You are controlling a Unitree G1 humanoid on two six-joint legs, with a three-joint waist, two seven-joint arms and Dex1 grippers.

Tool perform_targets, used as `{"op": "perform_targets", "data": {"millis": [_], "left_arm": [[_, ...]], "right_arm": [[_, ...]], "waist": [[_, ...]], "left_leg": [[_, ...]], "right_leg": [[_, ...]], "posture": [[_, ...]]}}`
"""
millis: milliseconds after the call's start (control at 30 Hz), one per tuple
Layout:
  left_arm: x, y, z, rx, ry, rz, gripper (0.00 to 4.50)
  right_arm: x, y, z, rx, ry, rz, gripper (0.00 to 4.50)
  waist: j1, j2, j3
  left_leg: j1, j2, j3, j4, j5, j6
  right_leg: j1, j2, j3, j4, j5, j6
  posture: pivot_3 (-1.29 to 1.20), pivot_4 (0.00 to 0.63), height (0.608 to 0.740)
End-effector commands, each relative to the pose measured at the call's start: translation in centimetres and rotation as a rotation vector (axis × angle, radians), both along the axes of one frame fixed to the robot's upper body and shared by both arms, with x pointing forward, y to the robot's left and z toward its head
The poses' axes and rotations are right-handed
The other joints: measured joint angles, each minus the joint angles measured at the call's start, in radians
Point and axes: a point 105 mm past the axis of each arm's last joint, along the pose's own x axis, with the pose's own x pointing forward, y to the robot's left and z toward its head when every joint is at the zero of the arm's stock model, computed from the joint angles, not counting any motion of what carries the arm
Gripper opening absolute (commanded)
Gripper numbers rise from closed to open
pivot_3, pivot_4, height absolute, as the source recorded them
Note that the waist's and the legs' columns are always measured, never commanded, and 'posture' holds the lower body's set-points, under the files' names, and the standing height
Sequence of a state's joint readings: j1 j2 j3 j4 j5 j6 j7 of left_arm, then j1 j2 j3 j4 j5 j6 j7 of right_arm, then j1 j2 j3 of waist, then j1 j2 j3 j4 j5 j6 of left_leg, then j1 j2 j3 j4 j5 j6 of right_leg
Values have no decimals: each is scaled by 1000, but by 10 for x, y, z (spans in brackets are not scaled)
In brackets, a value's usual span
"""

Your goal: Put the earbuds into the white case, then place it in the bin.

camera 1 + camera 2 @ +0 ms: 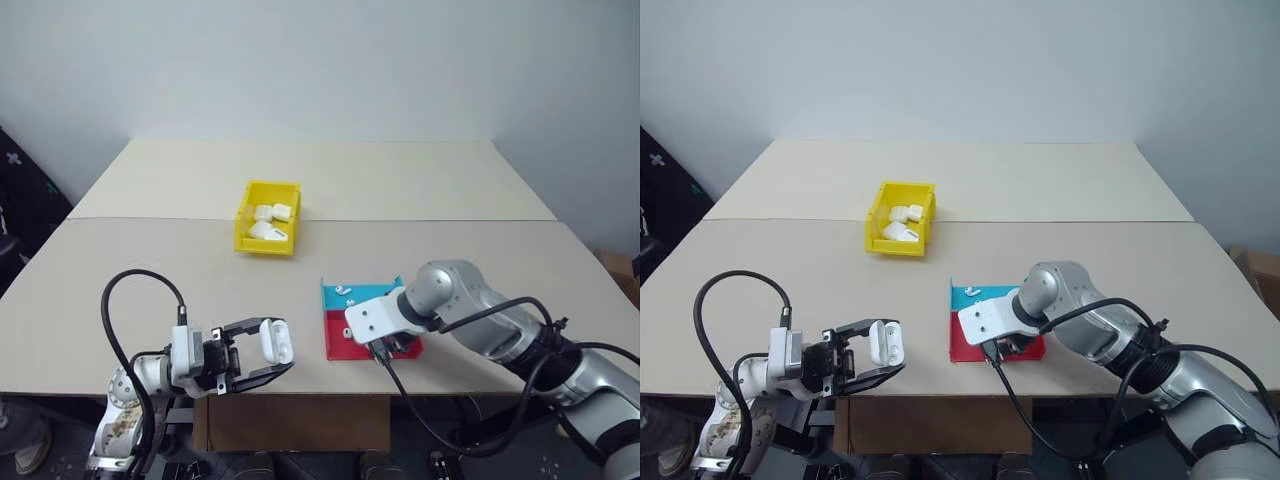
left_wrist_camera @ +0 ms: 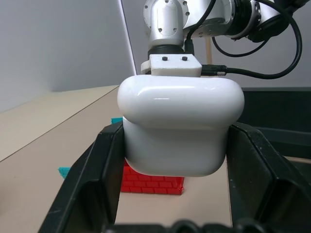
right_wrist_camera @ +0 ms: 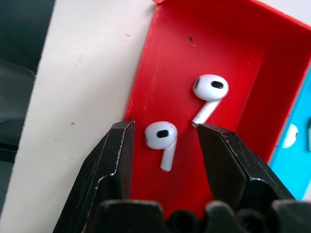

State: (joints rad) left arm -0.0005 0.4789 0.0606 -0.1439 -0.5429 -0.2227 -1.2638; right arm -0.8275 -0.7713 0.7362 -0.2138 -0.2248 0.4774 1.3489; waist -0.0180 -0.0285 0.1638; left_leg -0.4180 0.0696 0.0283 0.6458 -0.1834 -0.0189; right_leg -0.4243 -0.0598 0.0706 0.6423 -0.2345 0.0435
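right hand (image 3: 165,145) points down, fingers straddling an earbud (image 3: 162,137).

looks like a robotics lab or test bench setup, not anyone's home. plain pale wall (image 1: 320,60) with nothing on it, two bare beige tables (image 1: 150,290) pushed together with a seam between them, and just a few small plastic props laid out: a yellow bin (image 1: 267,217), a red tray (image 3: 243,63) and a blue tray (image 1: 362,294). loose black cables (image 1: 130,300) loop off the arms at the near table edge
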Motion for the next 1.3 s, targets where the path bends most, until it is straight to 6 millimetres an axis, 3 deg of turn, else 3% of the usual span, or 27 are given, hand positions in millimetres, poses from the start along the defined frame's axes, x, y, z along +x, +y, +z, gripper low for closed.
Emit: {"op": "perform_targets", "data": {"millis": [33, 400, 500, 967, 1133, 1300], "left_arm": [[-1, -2, 7, 7, -37, -1, 2802], [-2, -3, 5, 14, -28, 11, 2802], [-1, -3, 4, 15, -29, 14, 2802], [0, -4, 2, 25, -28, 27, 2802], [1, -4, 2, 26, -29, 33, 2802], [2, -3, 3, 22, -29, 30, 2802]], "right_arm": [[2, -1, 6, 3, -30, 18, 2476], [3, -3, 3, -13, -30, 13, 2476], [4, -4, 3, -8, -33, 5, 1629], [7, -4, 2, -15, -46, 13, 1629], [6, -4, 1, -11, -49, 15, 676], [7, -2, 4, 11, -64, 7, 676]], "waist": [[0, 0, 0], [0, 0, 0], [0, 0, 0], [0, 0, 0], [0, 0, 0], [-1, 0, 0]], "left_leg": [[0, 0, 0, 0, 0, 0], [0, 0, 0, 0, 0, 0], [0, 0, 0, 0, 0, 0], [1, 0, 0, -1, 0, 0], [1, 0, 0, -1, 0, 0], [1, 0, 0, -1, 0, 0]], "right_leg": [[0, 0, 0, 0, 0, 0], [0, 0, 0, 0, 0, 0], [0, 0, 0, 0, 0, 0], [0, 0, 0, 0, -1, 0], [0, 0, 0, 0, -1, -1], [0, 0, 0, 0, -1, -1]], "posture": [[0, 150, 740], [0, 150, 740], [0, 150, 740], [0, 150, 740], [0, 150, 740], [0, 150, 740]]}}
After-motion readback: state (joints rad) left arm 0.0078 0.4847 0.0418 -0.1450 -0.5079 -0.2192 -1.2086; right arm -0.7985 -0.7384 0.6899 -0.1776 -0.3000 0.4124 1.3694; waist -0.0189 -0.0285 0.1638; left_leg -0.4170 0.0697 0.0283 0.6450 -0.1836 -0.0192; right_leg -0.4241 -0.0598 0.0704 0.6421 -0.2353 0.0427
